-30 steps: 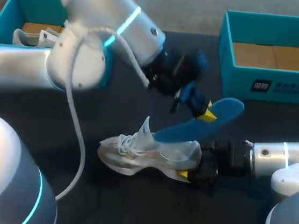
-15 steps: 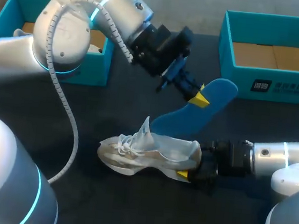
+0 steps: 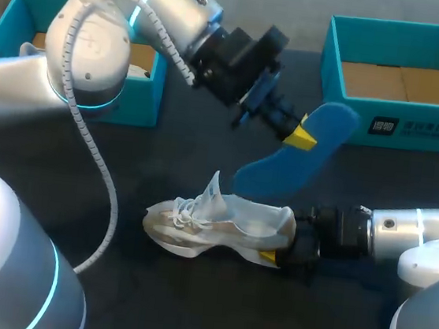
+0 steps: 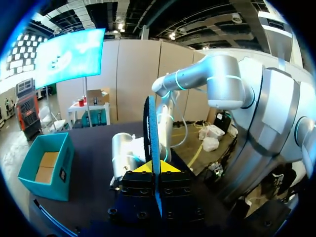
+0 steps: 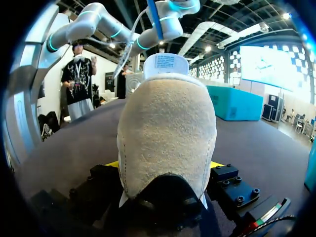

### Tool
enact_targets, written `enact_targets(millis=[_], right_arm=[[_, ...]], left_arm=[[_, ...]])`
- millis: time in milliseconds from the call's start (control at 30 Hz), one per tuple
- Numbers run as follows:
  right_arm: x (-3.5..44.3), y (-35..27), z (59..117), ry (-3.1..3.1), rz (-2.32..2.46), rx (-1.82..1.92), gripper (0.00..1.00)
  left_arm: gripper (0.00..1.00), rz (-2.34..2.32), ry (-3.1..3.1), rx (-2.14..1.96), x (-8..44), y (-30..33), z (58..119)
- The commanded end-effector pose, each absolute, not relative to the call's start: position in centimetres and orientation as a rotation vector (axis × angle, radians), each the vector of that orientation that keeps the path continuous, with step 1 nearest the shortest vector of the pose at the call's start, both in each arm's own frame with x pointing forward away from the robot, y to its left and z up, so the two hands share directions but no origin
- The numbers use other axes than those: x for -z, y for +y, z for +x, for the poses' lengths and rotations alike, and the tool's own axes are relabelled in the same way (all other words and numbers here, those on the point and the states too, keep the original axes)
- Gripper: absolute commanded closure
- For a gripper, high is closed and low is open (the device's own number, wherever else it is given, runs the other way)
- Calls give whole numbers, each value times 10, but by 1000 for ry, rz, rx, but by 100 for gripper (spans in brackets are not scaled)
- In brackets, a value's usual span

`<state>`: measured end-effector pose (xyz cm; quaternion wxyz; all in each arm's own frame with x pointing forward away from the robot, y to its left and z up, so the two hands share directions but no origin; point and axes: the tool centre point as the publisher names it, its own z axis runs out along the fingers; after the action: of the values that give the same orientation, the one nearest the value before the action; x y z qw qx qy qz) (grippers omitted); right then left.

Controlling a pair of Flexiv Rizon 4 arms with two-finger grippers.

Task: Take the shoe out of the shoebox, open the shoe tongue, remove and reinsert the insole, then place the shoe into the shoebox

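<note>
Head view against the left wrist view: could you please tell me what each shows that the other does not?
Only the head view shows the white shoe standing on its sole on the table, heel in the right tool, plus the second shoebox behind the left arm. Only the left wrist view shows the blue insole edge-on, pinched between both yellow fingers of the left tool. Both show the insole held aloft, the right arm and the teal shoebox with a bare cardboard floor.
</note>
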<state>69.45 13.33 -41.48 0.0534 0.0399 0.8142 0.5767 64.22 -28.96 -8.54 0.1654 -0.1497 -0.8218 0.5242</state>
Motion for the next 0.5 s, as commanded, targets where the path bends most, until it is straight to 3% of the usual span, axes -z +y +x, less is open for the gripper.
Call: enact_targets(millis=[33, 500], right_arm=[[415, 135, 694, 2480, 122, -1745, 100], [415, 135, 694, 2480, 122, -1745, 100]], left_arm=[[100, -404, -2295, -1585, 68, -276, 625], [100, -399, -2064, -1919, -26, -257, 595]])
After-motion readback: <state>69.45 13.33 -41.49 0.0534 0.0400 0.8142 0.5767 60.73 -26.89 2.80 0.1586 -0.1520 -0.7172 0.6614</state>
